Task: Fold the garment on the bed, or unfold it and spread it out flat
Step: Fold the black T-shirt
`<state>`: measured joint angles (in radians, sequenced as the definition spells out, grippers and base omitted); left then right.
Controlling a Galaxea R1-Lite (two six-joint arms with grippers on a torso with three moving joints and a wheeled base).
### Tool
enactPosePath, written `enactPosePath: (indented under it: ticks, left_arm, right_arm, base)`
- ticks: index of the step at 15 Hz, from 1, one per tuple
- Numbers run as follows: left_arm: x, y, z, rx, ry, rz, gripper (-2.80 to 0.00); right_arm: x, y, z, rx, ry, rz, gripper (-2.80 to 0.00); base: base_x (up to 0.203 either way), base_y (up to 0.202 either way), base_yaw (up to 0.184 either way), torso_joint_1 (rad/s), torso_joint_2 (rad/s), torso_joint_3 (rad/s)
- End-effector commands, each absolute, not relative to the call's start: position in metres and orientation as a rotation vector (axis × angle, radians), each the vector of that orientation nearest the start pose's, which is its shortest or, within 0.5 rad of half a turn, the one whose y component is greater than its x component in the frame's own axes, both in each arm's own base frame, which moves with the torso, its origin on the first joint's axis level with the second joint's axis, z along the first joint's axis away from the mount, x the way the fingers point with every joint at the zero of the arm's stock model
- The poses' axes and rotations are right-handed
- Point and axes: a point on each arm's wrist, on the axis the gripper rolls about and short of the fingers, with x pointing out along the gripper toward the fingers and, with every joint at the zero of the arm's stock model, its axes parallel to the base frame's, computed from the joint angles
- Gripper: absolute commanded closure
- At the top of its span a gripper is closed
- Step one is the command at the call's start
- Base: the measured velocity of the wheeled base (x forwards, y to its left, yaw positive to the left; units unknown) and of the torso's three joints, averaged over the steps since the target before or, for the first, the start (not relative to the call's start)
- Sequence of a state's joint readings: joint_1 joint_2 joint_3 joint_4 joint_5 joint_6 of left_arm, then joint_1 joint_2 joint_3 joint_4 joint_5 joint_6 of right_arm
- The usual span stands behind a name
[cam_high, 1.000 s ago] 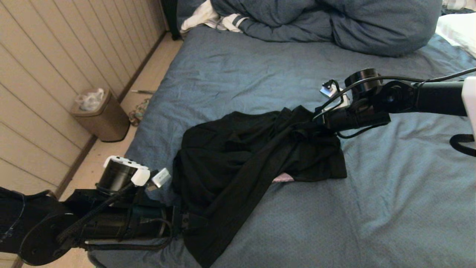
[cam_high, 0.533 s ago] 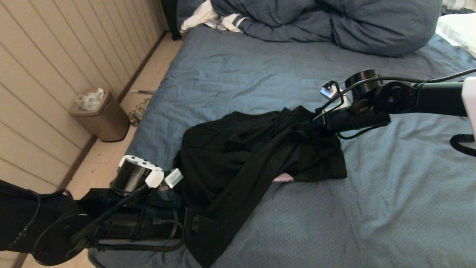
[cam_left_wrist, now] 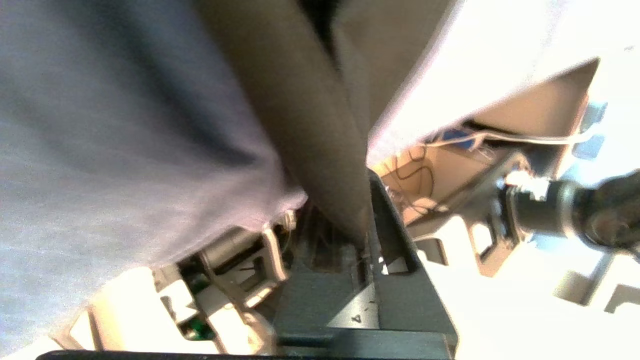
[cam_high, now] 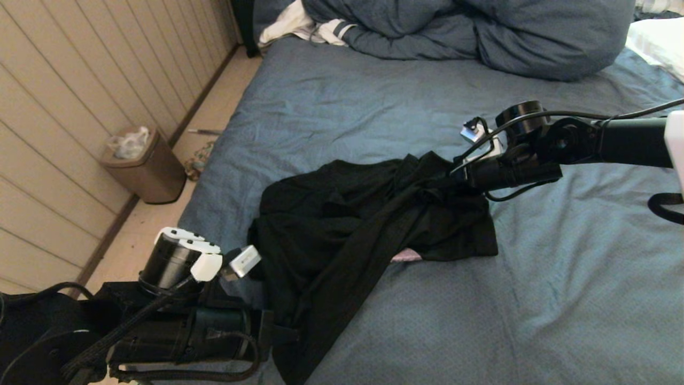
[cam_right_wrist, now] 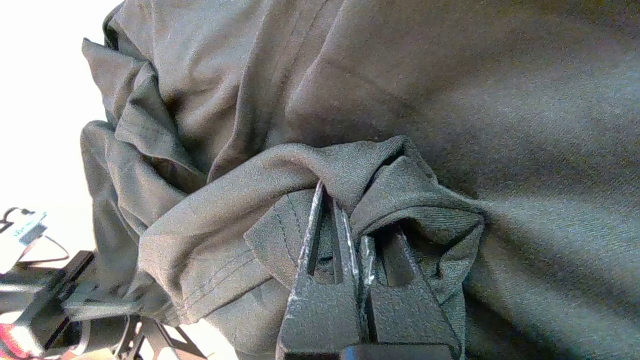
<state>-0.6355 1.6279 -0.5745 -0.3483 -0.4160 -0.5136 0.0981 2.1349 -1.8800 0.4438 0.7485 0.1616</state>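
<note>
The black garment lies bunched on the slate-blue bed, stretched diagonally between my two grippers. A sliver of its pink print peeks out at the lower edge. My left gripper sits at the bed's near left side, shut on a taut strip of the shirt; in the left wrist view the cloth runs down into the closed left gripper. Farther back on the right, my right gripper is shut on a gathered fold of the shirt. In the right wrist view the right gripper pinches a hemmed fold.
A bulky blue-grey duvet fills the back of the bed, with a white striped cloth at its left and a white pillow at the far right. A brown bin stands on the floor by the panelled wall, left of the bed.
My left arm shifted right toward the shirt, then dropped back lower and to the left, still holding its strip. The right arm and the shirt's far end have stayed put.
</note>
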Motion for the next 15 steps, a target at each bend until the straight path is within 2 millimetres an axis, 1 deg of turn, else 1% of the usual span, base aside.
enactPosePath:
  ticks: [1, 5, 6, 7, 8, 10, 12, 15]
  left_arm:
    - [0.183, -0.149, 0.130, -0.370, 0.935, -0.817, 0.00]
    - [0.184, -0.151, 0.127, -0.367, 0.949, -0.819, 0.00]
    - [0.183, -0.150, 0.129, -0.370, 0.943, -0.819, 0.00]
    - [0.183, -0.149, 0.134, -0.374, 0.920, -0.824, 0.00]
    - [0.182, -0.148, 0.143, -0.380, 0.882, -0.832, 0.00]
    - [0.187, -0.143, 0.166, -0.398, 0.813, -0.827, 0.00]
    - [0.195, -0.139, 0.188, -0.414, 0.772, -0.805, 0.00]
    - [0.208, -0.132, 0.219, -0.436, 0.688, -0.783, 0.00]
  right_arm:
    - [0.418, 0.057, 0.222, 0.378, 0.748, 0.761, 0.00]
    - [0.418, 0.057, 0.221, 0.379, 0.751, 0.760, 0.00]
    - [0.417, 0.057, 0.220, 0.381, 0.755, 0.760, 0.00]
    - [0.417, 0.056, 0.219, 0.382, 0.758, 0.758, 0.00]
    - [0.417, 0.055, 0.219, 0.382, 0.757, 0.757, 0.00]
    - [0.416, 0.050, 0.222, 0.385, 0.749, 0.746, 0.00]
    - [0.416, 0.049, 0.222, 0.385, 0.747, 0.744, 0.00]
    - [0.418, 0.042, 0.225, 0.386, 0.726, 0.733, 0.00]
  base:
    - [0.000, 0.000, 0.000, 0.000, 0.00, 0.000]
    - [0.000, 0.000, 0.000, 0.000, 0.00, 0.000]
    - [0.000, 0.000, 0.000, 0.000, 0.00, 0.000]
    - [0.000, 0.000, 0.000, 0.000, 0.00, 0.000]
    - [0.000, 0.000, 0.000, 0.000, 0.00, 0.000]
    - [0.000, 0.000, 0.000, 0.000, 0.00, 0.000]
    - [0.000, 0.000, 0.000, 0.000, 0.00, 0.000]
    - [0.000, 0.000, 0.000, 0.000, 0.00, 0.000]
